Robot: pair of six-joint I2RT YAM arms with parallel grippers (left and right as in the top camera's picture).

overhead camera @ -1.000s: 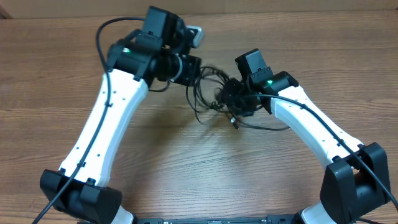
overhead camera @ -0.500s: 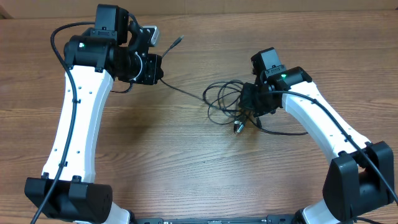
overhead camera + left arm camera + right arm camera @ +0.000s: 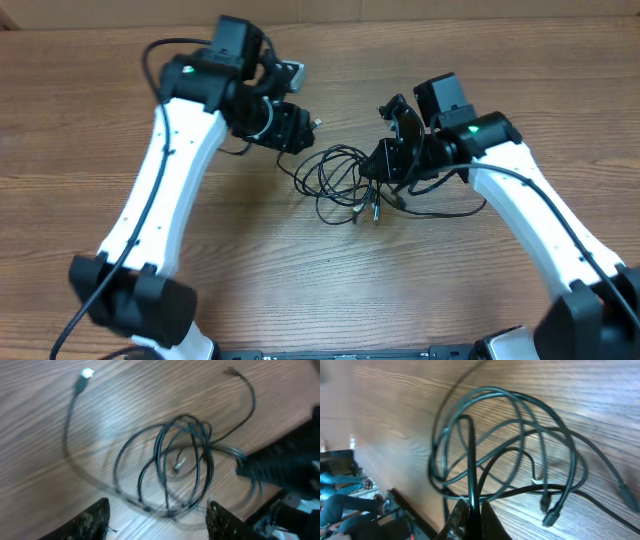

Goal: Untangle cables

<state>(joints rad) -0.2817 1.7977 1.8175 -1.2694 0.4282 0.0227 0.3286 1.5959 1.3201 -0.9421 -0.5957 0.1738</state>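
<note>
Brown wood-grain worktop [image 3: 300, 290], seen from overhead, carries both arms, with one loose tangle of cables [image 3: 335, 180] held above it.

Cables: thin black cords in several overlapping loops, hanging from the right gripper above the middle of the worktop, between the two grippers. Two plug ends [image 3: 376, 212] stick out of the tangle on its near-edge side. One strand trails off toward the right edge and passes under the right arm. In the left wrist view a single cord leaves the loops and ends in a silvery plug [image 3: 86, 374], in the air and well apart from the tangle.

Left gripper [image 3: 308, 128]: on the left-edge side of the tangle, just beside its outermost loop. In its wrist view the fingers [image 3: 92, 520] stand spread, with the loops held up above the worktop beyond them. That view is blurred, and I cannot tell whether a finger touches a cord.

Right gripper [image 3: 380, 165]: at the right-edge side of the tangle. In its wrist view the fingers are pressed together, pinching one black strand of the cables. The strand runs up from the fingertips into the loops. The other loops fan out above the worktop beyond the pinch point.
</note>
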